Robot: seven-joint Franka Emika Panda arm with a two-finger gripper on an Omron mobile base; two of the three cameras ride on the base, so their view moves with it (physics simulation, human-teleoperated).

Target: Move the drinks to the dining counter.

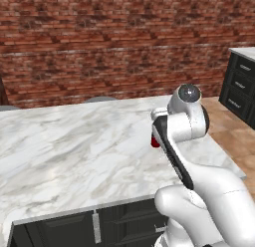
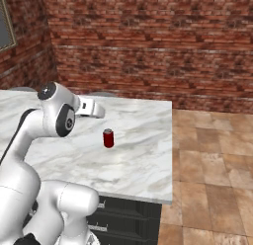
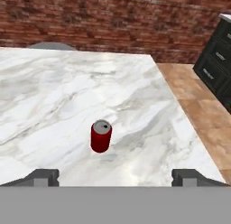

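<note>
A small dark-red can (image 3: pixel 101 136) with a silver top stands upright on the dining counter (image 3: pixel 67 92), a broad white-grey veined marble top, toward its right side. The can (image 2: pixel 108 138) is free, with nothing touching it. In the left base view only a sliver of the can (image 1: pixel 155 141) peeks out beside my arm. My gripper (image 3: pixel 116 178) is open and empty, drawn back above and short of the can. Its two dark fingertips (image 3: pixel 45 177) stand wide apart at the bottom of the hand view.
Dark drawer cabinets (image 1: pixel 241 86) stand across the tiled floor (image 2: pixel 212 155) to the counter's right. Grey stool tops (image 1: pixel 101 98) show at the counter's far edge, in front of the brick wall (image 2: pixel 148 41). The counter's right edge (image 2: pixel 172 150) runs several can-widths from the can.
</note>
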